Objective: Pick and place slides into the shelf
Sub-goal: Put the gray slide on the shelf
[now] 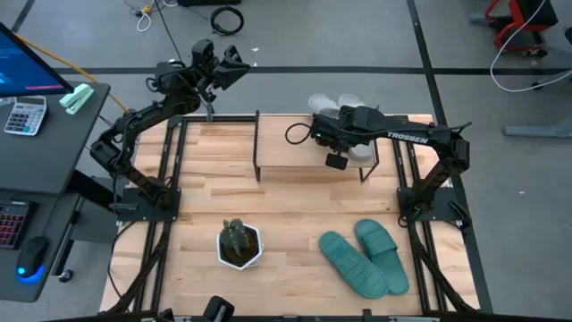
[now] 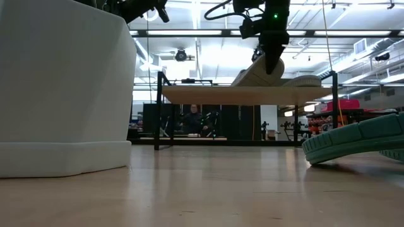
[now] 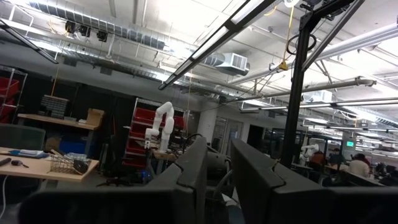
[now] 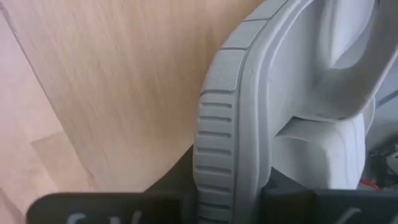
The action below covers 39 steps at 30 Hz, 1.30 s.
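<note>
My right gripper (image 1: 343,128) is over the shelf (image 1: 295,161) and shut on a light grey-white slide (image 2: 257,72). This slide also shows far of the arm in the high view (image 1: 331,105). The second grey-white slide (image 2: 304,81) lies flat on the shelf's plank top (image 2: 214,95), to the right of the held one. The teal-green pair (image 1: 366,259) lies sole-down side by side on the table near its front right. My left gripper (image 1: 222,64) is raised beyond the table's far left corner, open and empty. My right gripper pinches the grey-white slide between its two fingers at the ribbed band (image 4: 219,163). It comes from above, pointing down. The slide is tilted. Its upper end is at the fingers and its lower end (image 2: 242,81) is on the shelf's plank top.
A small potted plant in a white pot (image 1: 239,243) stands on the table near the front, left of the teal pair; it fills the left of the low view (image 2: 63,88). Bare tabletop (image 1: 286,201) lies between shelf and plant. A desk with a calculator (image 1: 25,114) stands left of the table.
</note>
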Each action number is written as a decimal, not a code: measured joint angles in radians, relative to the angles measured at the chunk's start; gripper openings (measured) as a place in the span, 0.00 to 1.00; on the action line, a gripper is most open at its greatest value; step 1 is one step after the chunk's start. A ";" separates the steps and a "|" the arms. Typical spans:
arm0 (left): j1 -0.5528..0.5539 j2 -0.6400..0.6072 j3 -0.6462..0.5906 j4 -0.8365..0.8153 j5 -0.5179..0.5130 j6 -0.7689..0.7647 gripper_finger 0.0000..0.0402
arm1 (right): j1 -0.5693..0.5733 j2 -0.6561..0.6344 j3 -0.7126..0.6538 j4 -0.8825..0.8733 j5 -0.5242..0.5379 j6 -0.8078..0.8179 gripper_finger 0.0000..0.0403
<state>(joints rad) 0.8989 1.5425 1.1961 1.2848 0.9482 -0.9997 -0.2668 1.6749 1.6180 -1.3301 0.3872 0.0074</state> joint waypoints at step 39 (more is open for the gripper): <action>0.000 0.000 0.000 -0.003 0.000 0.000 0.21 | -0.027 0.001 0.000 -0.003 -0.431 -0.033 0.60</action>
<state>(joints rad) 0.8989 1.5425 1.1961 1.2819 0.9482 -1.0000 -0.2935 1.6756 1.6180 -1.3331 -0.0434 -0.0260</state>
